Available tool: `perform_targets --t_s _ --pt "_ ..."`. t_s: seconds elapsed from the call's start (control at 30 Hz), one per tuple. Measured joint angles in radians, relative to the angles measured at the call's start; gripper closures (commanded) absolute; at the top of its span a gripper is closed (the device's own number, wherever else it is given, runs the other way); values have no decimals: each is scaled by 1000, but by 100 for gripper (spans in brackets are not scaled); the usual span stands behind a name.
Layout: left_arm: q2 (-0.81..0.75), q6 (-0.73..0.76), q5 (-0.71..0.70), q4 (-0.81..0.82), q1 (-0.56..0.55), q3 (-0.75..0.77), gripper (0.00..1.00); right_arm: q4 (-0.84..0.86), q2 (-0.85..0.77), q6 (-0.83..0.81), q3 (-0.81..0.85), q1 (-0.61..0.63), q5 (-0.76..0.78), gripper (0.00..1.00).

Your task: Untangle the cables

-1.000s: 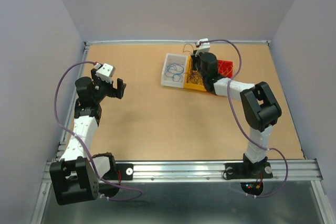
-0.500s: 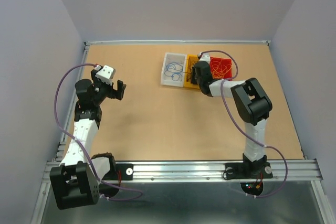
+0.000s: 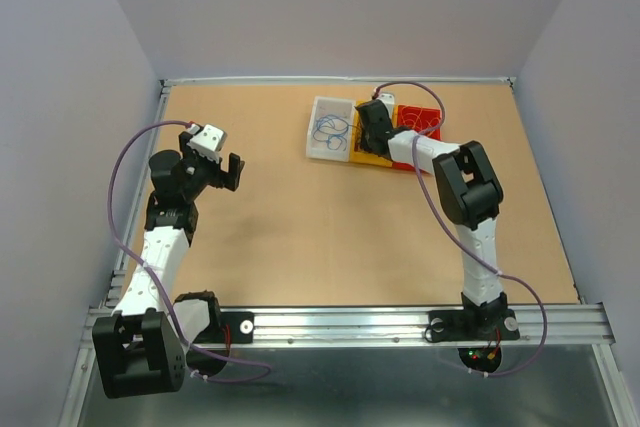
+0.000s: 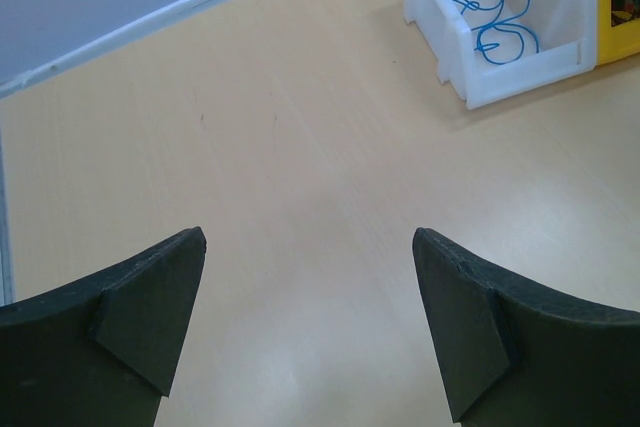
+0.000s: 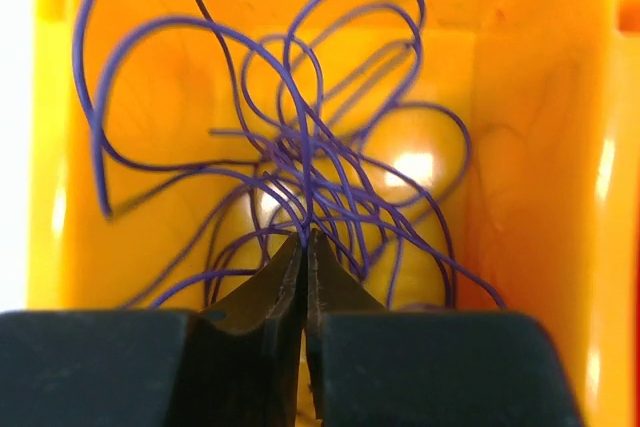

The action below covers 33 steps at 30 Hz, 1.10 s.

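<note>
Thin dark purple cables lie in a curly tangle inside a yellow bin. My right gripper is down in that bin, its jaws shut with strands of the purple tangle pinched at the tips. Blue cables lie in a white bin, and they also show in the left wrist view. Orange cables lie in a red bin. My left gripper is open and empty above bare table at the left.
The three bins stand side by side at the far middle of the table. White rails edge the table at the back and left. The purple walls stand close on both sides.
My right arm has stretched out and lowered its gripper into the yellow bin. My left gripper has shifted slightly right.
</note>
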Motion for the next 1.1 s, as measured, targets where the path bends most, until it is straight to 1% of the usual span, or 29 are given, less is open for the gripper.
perform_targets --t_s 0.07,0.1,0.13,0.17,0.3,0.37,0.47,0.5,0.53,0.57,0.6,0.67,0.73,0.83,0.93,1.0,1.1 --pt "0 1 -8 0 -5 0 2 -43 -25 -3 -9 0 2 82" --pt "0 2 -13 0 -6 0 2 -69 -34 -9 -10 0 3 74" --pt "0 2 -15 0 -8 0 2 -95 -45 -12 -10 0 8 72" --pt "0 2 -19 0 -10 0 2 -120 -58 -20 -10 0 14 66" --pt "0 2 -28 0 -13 0 2 -171 -101 -55 -10 0 24 59" --pt "0 2 -32 0 -14 0 2 -179 -121 -64 -8 0 25 57" --pt "2 2 -37 0 -14 0 2 -188 -140 -80 -1 0 27 50" --pt "2 2 -39 0 -14 0 3 -190 -147 -83 -1 0 26 41" --pt "2 2 -41 0 -14 0 2 -192 -153 -83 -1 0 27 36" --pt "2 2 -42 0 -14 0 2 -192 -160 -90 -1 0 26 21" --pt "2 2 -42 0 -16 0 2 -186 -172 -91 -7 0 24 12" --pt "3 2 -41 0 -19 0 2 -162 -211 -98 -37 0 12 0" --pt "5 5 -38 0 -20 0 2 -141 -273 -107 -84 1 6 0" --pt "8 9 -29 0 -20 0 1 -69 -424 -121 -223 1 -35 0" --pt "5 11 -12 2 -20 -2 1 78 -645 -135 -449 0 -105 0" --pt "-2 11 -5 1 -20 -6 1 172 -756 -136 -572 0 -143 0" --pt "-42 3 10 8 -20 -23 1 315 -954 -134 -806 0 -198 0"
